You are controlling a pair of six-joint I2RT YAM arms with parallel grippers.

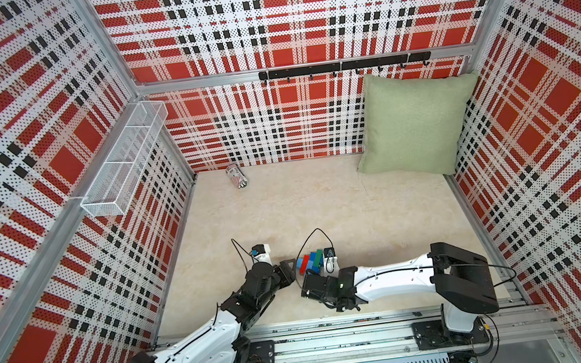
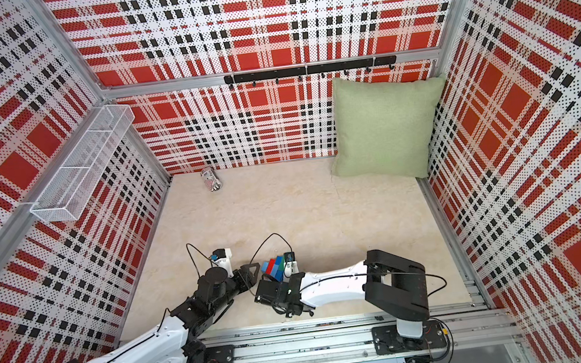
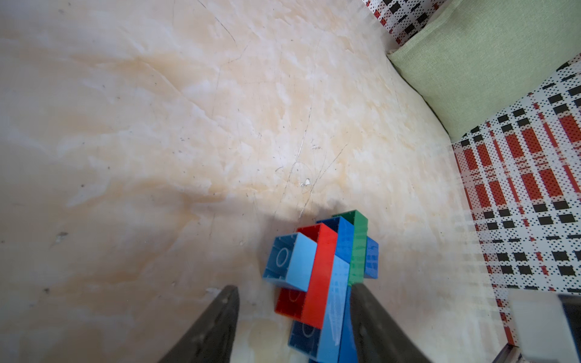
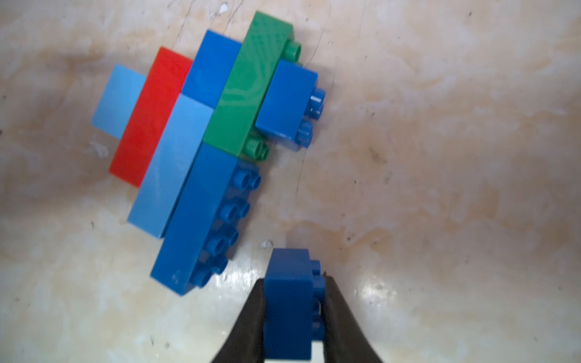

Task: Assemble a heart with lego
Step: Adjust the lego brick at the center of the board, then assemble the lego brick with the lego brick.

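We see the heart, a flat cluster of joined bricks, mostly blue with one red and one green strip, lying on the pale table. Its studs point sideways, not up.

The right gripper is closed on one small dark blue brick, pinched between its two black fingers. The heart lies just ahead of this gripper and off to one side, near the held brick but not touching it. The closest part is a long blue brick whose row of studs is bare.

The left gripper stands about half open, with the heart just beyond its fingers. Neither finger sits against the blue and green edge. Both are clearly apart from the bricks, so we judge this as hovering rather than a grip.

In both top views the two grippers meet near the robot's base, with the heart just beyond them.

We judge the bricks light, stiff and hard, with smooth sides that can slip in a pinch. The heart is held together only by stud friction, so twisting or prying could split it. The best hold is across the flat long sides of the cluster, low and square, while the small brick is pressed straight onto the bare studs.
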